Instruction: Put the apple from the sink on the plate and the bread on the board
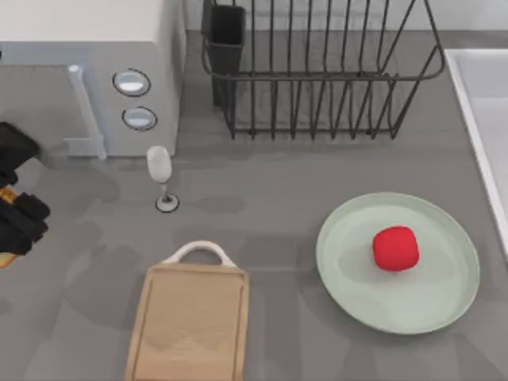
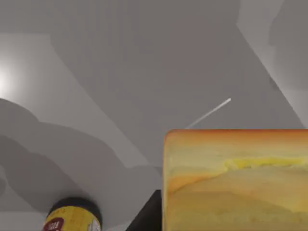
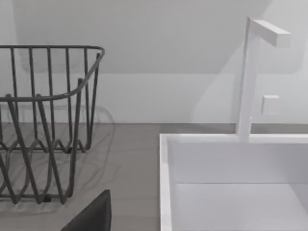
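The red apple (image 1: 395, 248) lies on the mint-green plate (image 1: 444, 305) at the table's right. The wooden board (image 1: 189, 325) with its white handle lies bare at the front, left of the plate. My left gripper (image 1: 17, 221) is at the table's far left edge. In the left wrist view the bread (image 2: 236, 178) looms close with its golden toasted face, held against a dark finger (image 2: 147, 216), so the gripper is shut on it. The white sink (image 1: 484, 119) runs along the right edge, and its basin (image 3: 231, 187) looks bare. A dark part of my right gripper (image 3: 91, 216) hangs near the sink.
A black wire dish rack (image 1: 317, 71) stands at the back. A pale microwave (image 1: 95, 71) fills the back left, with a wine glass (image 1: 161, 176) in front of it. A yellow-labelled jar (image 2: 72, 216) stands below the left gripper. A white faucet (image 3: 250, 77) rises behind the sink.
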`<state>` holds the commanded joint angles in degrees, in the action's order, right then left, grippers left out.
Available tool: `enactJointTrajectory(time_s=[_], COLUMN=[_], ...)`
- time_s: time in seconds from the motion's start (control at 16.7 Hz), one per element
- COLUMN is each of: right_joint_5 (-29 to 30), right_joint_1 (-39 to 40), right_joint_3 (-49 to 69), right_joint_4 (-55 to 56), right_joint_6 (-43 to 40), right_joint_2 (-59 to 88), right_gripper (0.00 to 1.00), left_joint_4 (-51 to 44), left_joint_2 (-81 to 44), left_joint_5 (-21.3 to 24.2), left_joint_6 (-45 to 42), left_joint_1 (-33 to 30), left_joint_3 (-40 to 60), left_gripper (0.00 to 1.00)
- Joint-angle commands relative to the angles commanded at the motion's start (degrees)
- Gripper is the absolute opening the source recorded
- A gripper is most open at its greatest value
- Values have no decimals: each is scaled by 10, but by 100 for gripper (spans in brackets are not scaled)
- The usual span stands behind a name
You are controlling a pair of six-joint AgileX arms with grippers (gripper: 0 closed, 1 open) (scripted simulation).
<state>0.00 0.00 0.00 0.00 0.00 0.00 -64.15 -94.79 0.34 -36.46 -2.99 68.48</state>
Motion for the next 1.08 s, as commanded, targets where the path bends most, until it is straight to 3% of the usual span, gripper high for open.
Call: enactJointTrajectory(time_s=[0.36, 1.08], right_joint_5=[0, 0], right_joint_1=[0, 0], right_joint_3=[0, 0], right_joint_4=[0, 0], right_joint_6=[0, 0], right_joint_2=[0, 0], right_gripper=[100, 100], left_joint_4=[-2, 24], left_joint_2=[-32, -66], left_joint_5=[0, -3], left_joint_6=[331, 1237], left_joint_1=[-77, -269], left_joint_3=[18, 26], left_gripper=[0, 0])
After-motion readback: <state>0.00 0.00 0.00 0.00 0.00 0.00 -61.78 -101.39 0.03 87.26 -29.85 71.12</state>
